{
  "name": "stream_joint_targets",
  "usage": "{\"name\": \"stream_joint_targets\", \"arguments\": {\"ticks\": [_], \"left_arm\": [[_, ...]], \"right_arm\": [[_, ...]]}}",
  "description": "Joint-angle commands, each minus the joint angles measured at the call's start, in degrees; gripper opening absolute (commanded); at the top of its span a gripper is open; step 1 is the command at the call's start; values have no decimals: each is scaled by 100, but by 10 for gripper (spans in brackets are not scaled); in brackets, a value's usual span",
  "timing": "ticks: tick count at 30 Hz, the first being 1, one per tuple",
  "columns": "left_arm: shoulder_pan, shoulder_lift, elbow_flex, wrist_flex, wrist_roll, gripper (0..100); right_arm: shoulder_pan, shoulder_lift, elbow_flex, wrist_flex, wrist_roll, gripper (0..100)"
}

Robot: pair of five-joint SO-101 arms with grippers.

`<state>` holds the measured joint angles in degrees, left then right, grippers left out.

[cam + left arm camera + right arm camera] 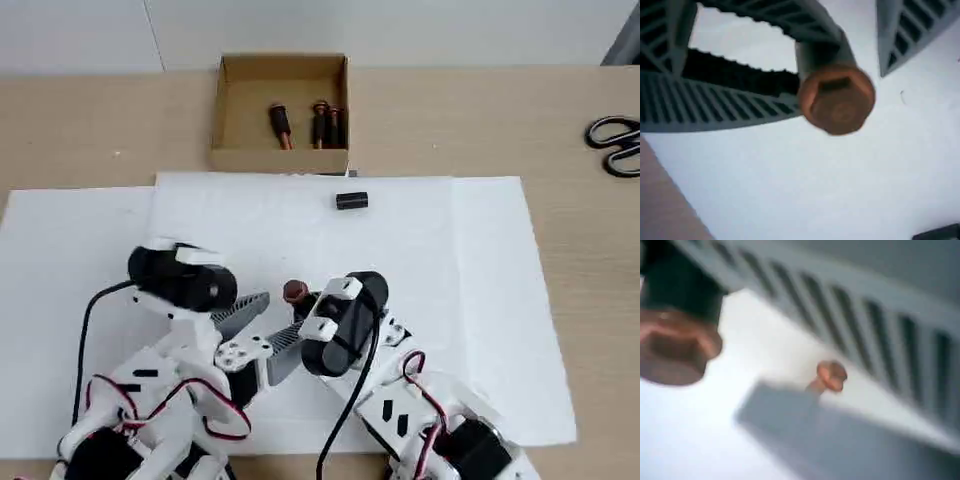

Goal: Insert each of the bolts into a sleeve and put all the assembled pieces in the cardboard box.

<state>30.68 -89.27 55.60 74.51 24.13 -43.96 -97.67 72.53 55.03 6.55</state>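
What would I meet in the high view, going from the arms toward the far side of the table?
The bolt → the loose black sleeve on the white paper → the cardboard box holding assembled pieces.

1. Scissors (617, 146) are cut off by the high view's right edge.
2. The bolt (294, 291) pokes its head out; its shaft hides inside the right gripper (302, 300) clamping it.
3. From the right wrist, that head is a blur.

Scissors (615, 145) near right edge of table (100, 110); white paper (480, 280) covering middle.
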Motion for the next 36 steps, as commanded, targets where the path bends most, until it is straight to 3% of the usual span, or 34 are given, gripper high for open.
{"name": "stream_joint_targets", "arguments": {"ticks": [1, 4, 7, 12, 16, 21, 25, 36], "left_arm": [[-369, 9, -286, 44, -299, 226], [-791, 9, -286, 26, -615, 133], [-1196, 0, -233, 26, -677, 6], [-1688, -9, 462, -9, -677, 5], [-1749, -35, 1279, -519, -914, 6], [-1749, -35, 2202, -1767, -1609, 6], [-1749, -26, 2897, -2690, -1688, 6], [-1749, -35, 3793, -3420, -1688, 6]], "right_arm": [[426, -13, -53, -215, 18, 3], [980, -13, -18, -215, -44, 3], [1464, -13, -18, -215, -571, 3], [1736, 4, -9, -435, -1204, 3], [1745, 418, -202, -804, -1626, 3], [2211, 2211, -1266, -1103, -1899, 3], [2431, 4048, -2611, -1103, -2040, 3], [2448, 8171, -6163, -1103, -2004, 4]]}}
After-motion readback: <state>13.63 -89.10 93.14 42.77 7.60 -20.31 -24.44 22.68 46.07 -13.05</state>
